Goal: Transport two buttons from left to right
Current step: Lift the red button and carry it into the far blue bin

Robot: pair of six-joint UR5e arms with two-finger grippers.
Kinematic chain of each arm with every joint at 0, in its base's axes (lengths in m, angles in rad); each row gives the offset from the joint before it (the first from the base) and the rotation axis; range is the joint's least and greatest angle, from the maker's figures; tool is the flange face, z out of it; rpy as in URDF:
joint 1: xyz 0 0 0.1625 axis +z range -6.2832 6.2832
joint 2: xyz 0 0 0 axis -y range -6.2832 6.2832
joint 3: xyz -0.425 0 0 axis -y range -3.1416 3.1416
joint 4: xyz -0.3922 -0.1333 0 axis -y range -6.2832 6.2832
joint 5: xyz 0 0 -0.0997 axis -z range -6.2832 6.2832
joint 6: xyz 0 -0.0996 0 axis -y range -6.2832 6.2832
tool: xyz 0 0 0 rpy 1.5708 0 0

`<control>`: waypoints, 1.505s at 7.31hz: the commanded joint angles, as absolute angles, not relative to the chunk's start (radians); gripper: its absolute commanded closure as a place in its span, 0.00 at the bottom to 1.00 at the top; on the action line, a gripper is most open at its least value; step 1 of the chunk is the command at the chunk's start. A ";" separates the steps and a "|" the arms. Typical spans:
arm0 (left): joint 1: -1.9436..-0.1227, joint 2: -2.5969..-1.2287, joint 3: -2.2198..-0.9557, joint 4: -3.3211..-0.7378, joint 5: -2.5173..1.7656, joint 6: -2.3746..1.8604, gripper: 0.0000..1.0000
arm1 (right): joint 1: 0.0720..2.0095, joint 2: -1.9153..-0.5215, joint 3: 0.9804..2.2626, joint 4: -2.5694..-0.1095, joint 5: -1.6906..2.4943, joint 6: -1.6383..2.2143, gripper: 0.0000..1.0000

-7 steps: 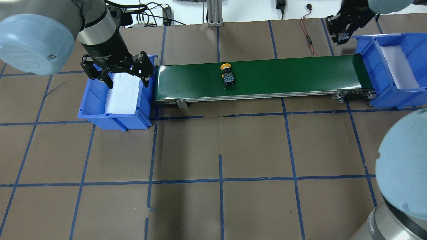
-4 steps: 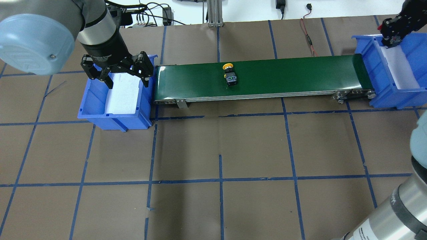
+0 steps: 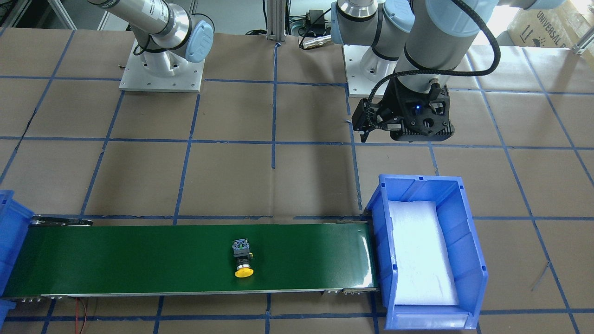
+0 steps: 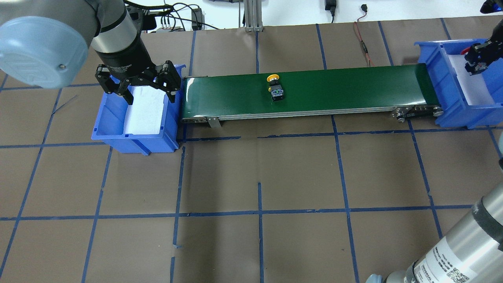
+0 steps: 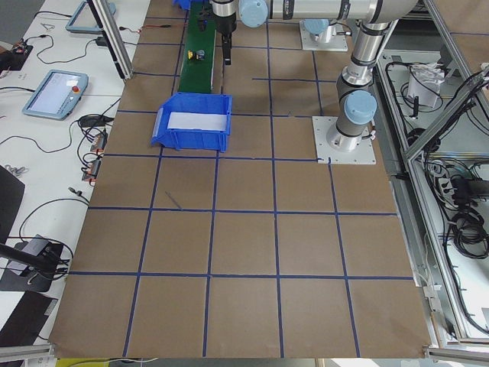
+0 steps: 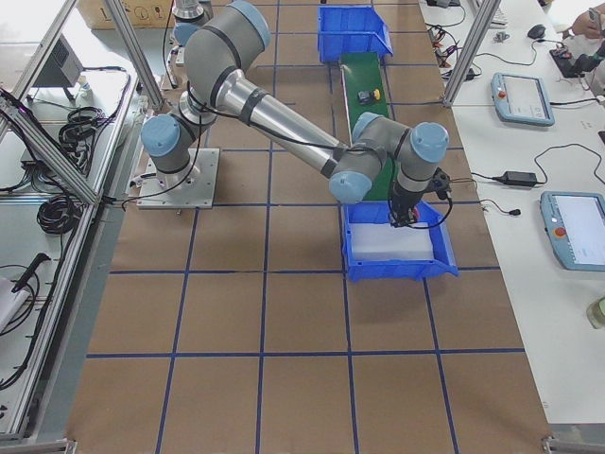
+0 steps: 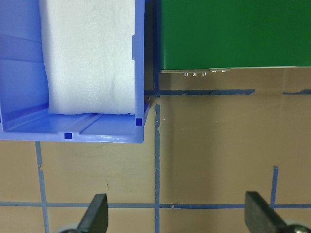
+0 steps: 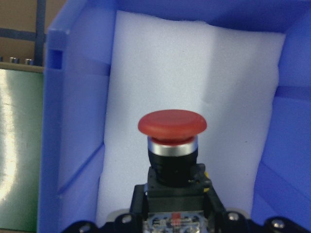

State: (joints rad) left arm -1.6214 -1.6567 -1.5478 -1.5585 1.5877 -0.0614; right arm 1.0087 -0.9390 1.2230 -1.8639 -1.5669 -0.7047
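Observation:
The yellow button (image 4: 275,87) lies on its side on the green conveyor belt (image 4: 346,86), about mid-length; it also shows in the front-facing view (image 3: 242,260). My right gripper (image 4: 476,62) is shut on the red button (image 8: 172,127) and holds it cap-forward above the white foam of the right blue bin (image 4: 444,92). My left gripper (image 4: 151,94) is open and empty, hovering over the table beside the left blue bin (image 4: 133,139) near the belt's left end. The left wrist view shows its fingertips (image 7: 95,218) spread wide above the brown table.
The left bin (image 3: 468,241) holds only white foam. The belt (image 3: 116,260) runs between the two bins. Cables and an aluminium post (image 4: 251,15) stand beyond the belt. Blue tape lines cross the brown table.
My right gripper has carried the red button from beyond the belt's right end to over the right bin. The yellow button has ridden a little rightward along the belt. The left arm is still.

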 commanded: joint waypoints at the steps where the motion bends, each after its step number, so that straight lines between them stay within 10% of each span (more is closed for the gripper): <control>1: -1.621 -1.657 -1.548 -1.559 1.588 -0.061 0.00 | 0.999 -0.890 1.224 -1.887 -1.568 -0.700 0.93; 3: -1.621 -1.657 -1.548 -1.559 1.586 -0.061 0.00 | 0.997 -0.870 1.223 -1.887 -1.578 -0.696 0.74; 5: -1.621 -1.657 -1.548 -1.559 1.588 -0.061 0.00 | 0.999 -0.867 1.217 -1.888 -1.563 -0.701 0.09; 11: -1.621 -1.657 -1.548 -1.559 1.588 -0.061 0.00 | 1.089 -0.908 0.948 -1.574 -1.572 -0.698 0.00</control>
